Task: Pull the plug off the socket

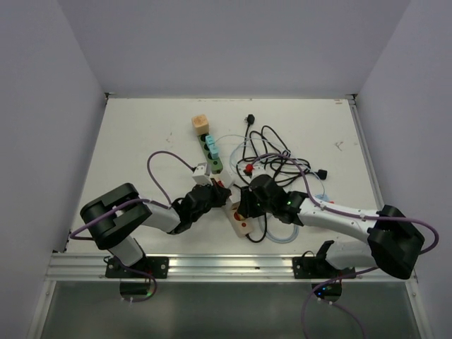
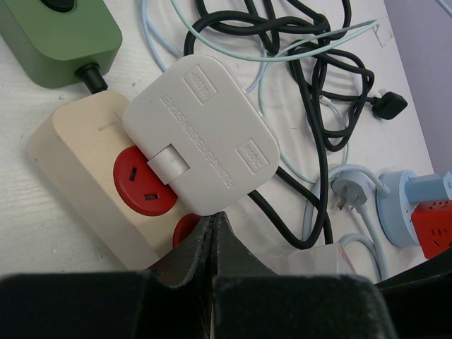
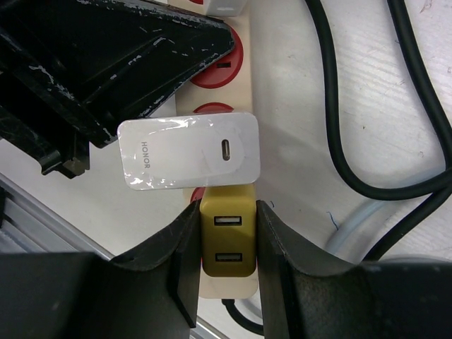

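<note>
A mustard-yellow plug (image 3: 227,240) with two USB ports stands on the end socket of the cream power strip (image 3: 244,70). My right gripper (image 3: 227,212) is shut on the plug, one finger on each side. A white HONOR charger (image 3: 187,152) sits in the neighbouring socket, touching the yellow plug. My left gripper (image 2: 213,215) is shut with nothing in it, its tips resting on the strip (image 2: 78,155) just below a large white adapter (image 2: 201,134). From above, both grippers (image 1: 212,196) (image 1: 245,205) meet over the strip (image 1: 240,224).
A green power strip (image 1: 212,157) and an orange block (image 1: 200,125) lie behind. Tangled black and pale cables (image 1: 275,155) spread to the right, with a loose grey plug (image 2: 349,191) and a blue adapter (image 2: 406,205). The metal rail (image 1: 226,267) borders the near edge.
</note>
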